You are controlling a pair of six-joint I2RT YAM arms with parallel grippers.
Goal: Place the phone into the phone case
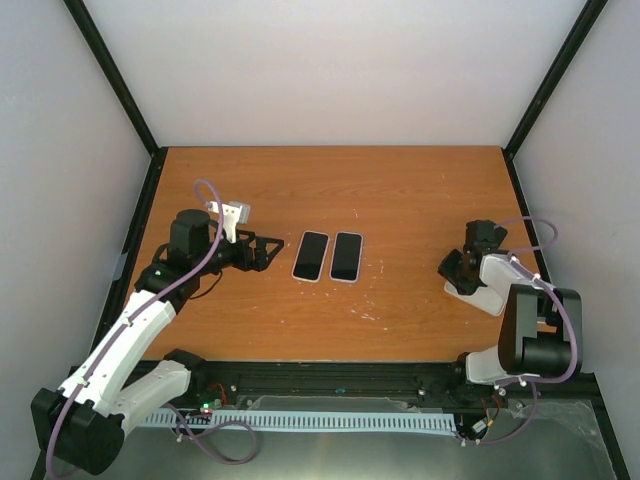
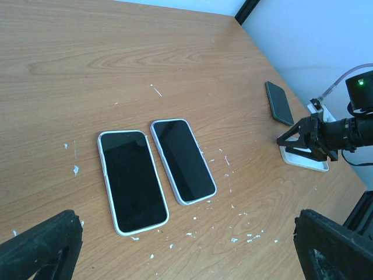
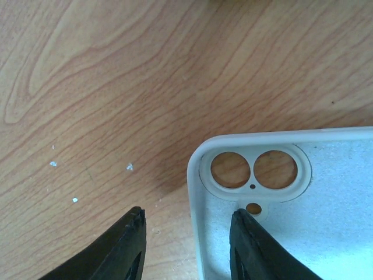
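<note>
Right pincer (image 3: 186, 219) part-spread astride side wall of white plastic phone case (image 3: 326, 192), right edge of wooden surface (image 1: 400, 190) | bare black phone (image 2: 280, 102) just beyond case | left pincer (image 1: 272, 251) spread wide, well apart.

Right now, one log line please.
left hand: open, empty | right hand: open, astride phone case rim | centre phones: flat, side by side

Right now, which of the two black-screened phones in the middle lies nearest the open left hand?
The white-rimmed black phone on the pair's left, just off the left hand; its twin lies beyond it.
</note>
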